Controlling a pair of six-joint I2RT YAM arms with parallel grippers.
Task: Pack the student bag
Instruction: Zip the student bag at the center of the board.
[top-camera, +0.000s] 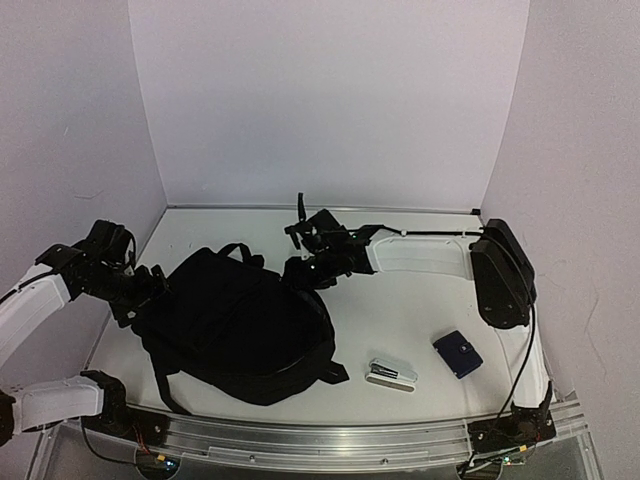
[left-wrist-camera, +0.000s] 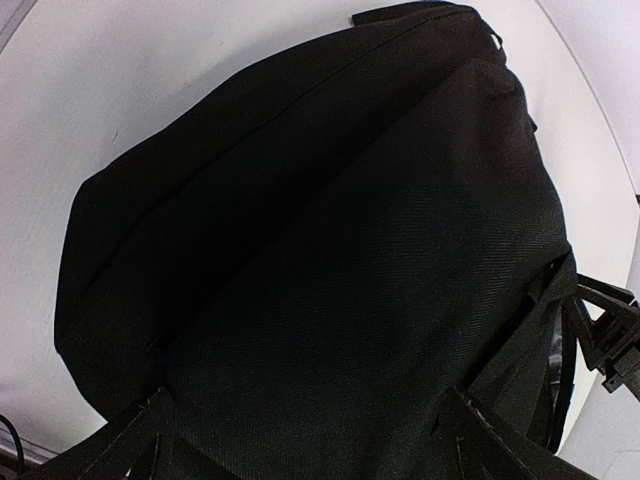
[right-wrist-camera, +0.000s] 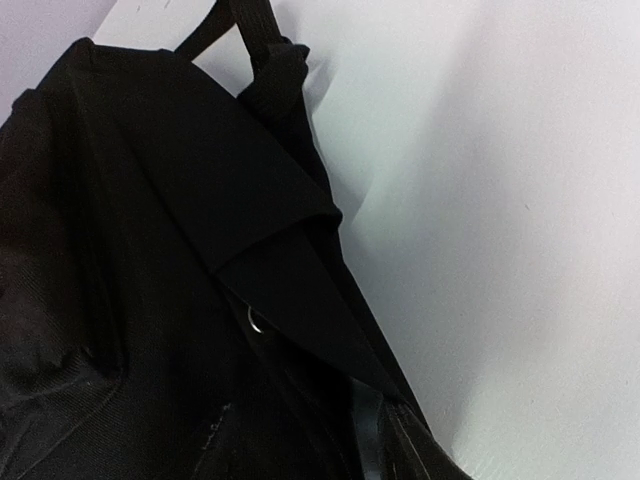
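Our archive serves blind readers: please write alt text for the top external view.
A large black backpack lies on a white table, the left pincer at its left edge, the right pincer at its far right corner. A stapler and a small dark blue item lie right of it.

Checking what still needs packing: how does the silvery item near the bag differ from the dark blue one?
The silvery item is pale, long and narrow; the dark blue item is broader and squarish. The silvery item lies nearer the student bag; the dark blue item sits further right. Both are small and lie on the table, outside the bag.
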